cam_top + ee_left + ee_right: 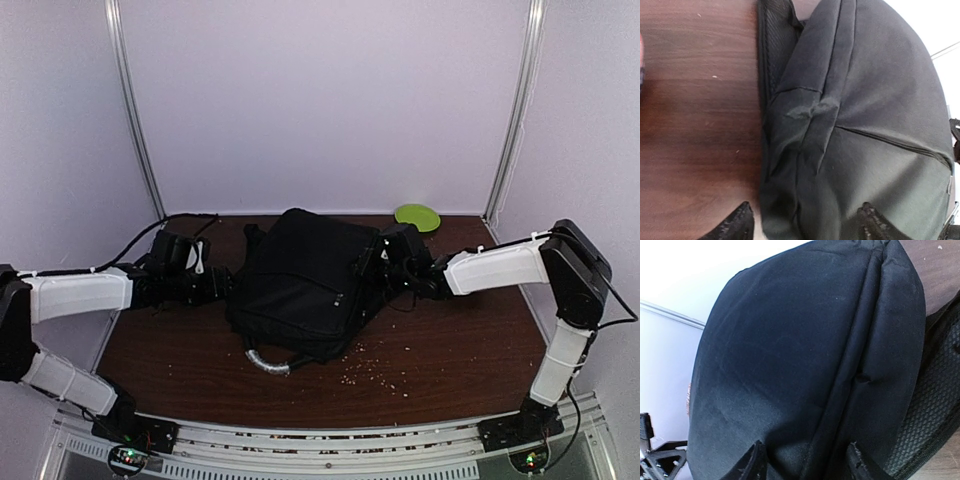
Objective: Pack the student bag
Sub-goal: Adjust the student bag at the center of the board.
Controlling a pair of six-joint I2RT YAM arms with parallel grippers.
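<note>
While the student bag (305, 280) lies flat in the middle of the table (440, 350) with no open mouth showing, your step, as I read it, is to take hold of its fabric on both sides so it can be steadied or opened for packing. Take a thick fold near a seam rather than a thin skin of cloth; soft fabric will likely slip out of a shallow pinch.

Your left arm (80, 295) comes in low and nearly level from frame left, and your right arm (495, 268) from frame right. Both wrists point at the bag.

Your left gripper (802, 222) is released. Its fingers (735, 225) are spread wide, one over bare wood and the other over the bag's side edge. Your right gripper (807, 460) straddles a raised ridge of fabric; I cannot tell whether it has clamped that ridge or only brackets it.

Keep clear of the zip (890, 142) crossing the panel.
</note>
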